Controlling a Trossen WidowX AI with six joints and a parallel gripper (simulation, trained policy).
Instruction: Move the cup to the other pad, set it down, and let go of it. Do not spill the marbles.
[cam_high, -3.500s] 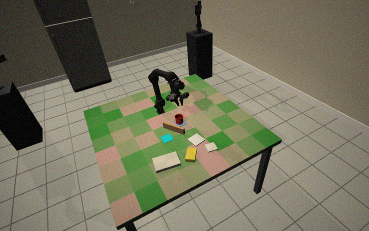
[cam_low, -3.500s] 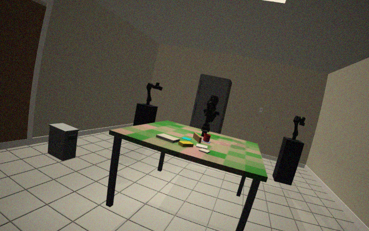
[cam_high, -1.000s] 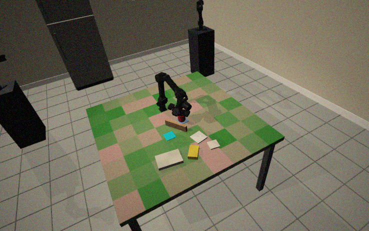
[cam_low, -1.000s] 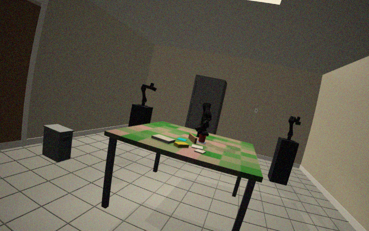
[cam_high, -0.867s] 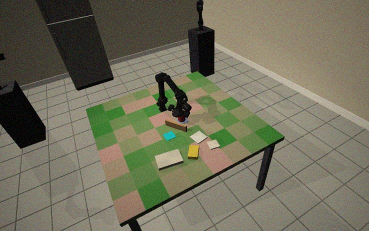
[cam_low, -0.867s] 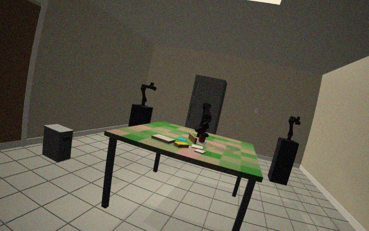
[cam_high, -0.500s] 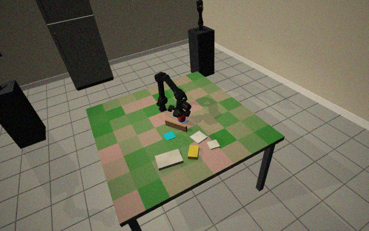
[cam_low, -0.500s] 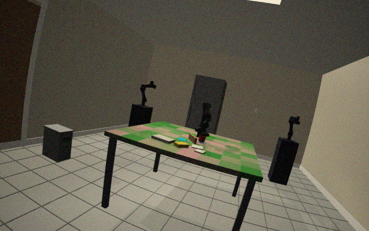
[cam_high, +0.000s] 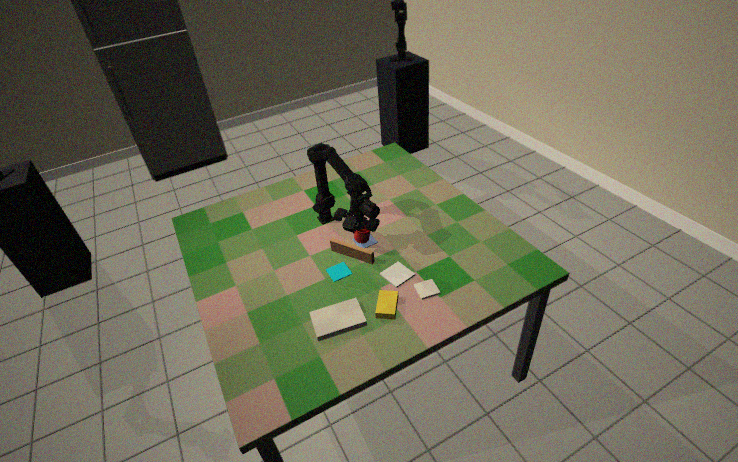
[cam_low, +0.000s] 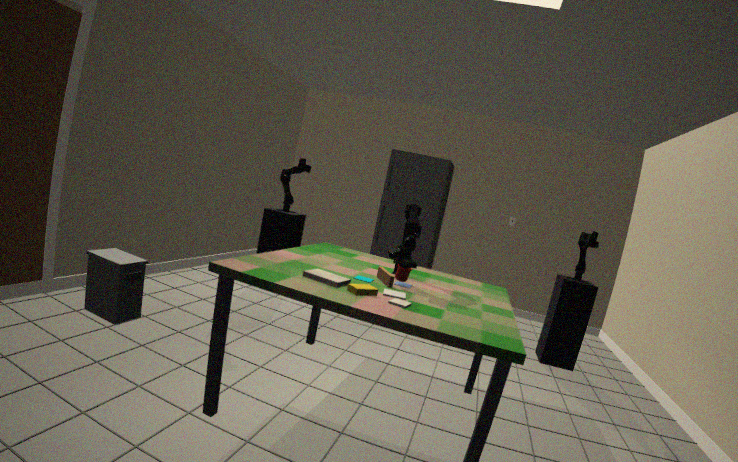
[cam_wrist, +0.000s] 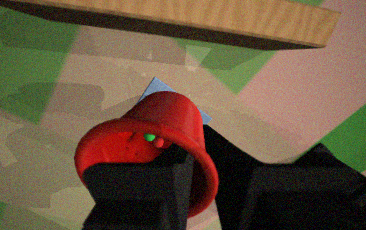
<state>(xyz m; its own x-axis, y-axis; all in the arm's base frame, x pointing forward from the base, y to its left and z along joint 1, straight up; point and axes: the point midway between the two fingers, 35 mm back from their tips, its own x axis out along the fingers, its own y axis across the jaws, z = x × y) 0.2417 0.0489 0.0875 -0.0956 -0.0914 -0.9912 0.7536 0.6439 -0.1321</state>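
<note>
Two marbles, one green (cam_wrist: 149, 137) and one red (cam_wrist: 159, 143), can be made out inside the red cup (cam_high: 361, 235) (cam_low: 403, 272) (cam_wrist: 170, 112); whether others lie deeper cannot be told. The cup's wall is pinched between the fingers of the gripper (cam_high: 362, 226) (cam_low: 401, 265) (cam_wrist: 200, 165), one finger being inside the mouth and the other outside. The cup is held over the blue pad (cam_high: 366, 241) (cam_low: 403, 284) (cam_wrist: 156, 87), on the far side of the wooden bar (cam_high: 351, 251) (cam_low: 385, 276) (cam_wrist: 200, 17), and is seen tilted in the wrist view; whether its base is touching the pad cannot be settled. The cyan pad (cam_high: 338, 271) (cam_low: 363, 278), probably the goal, is placed on the bar's near side, to the left in the top view. The grasp appears to be made, and the lift seems to be the step in hand. Next, the cup should be levelled and raised slowly, high enough for the bar to be cleared, before being carried across; with a steeper tilt, marbles could be spilled.
</note>
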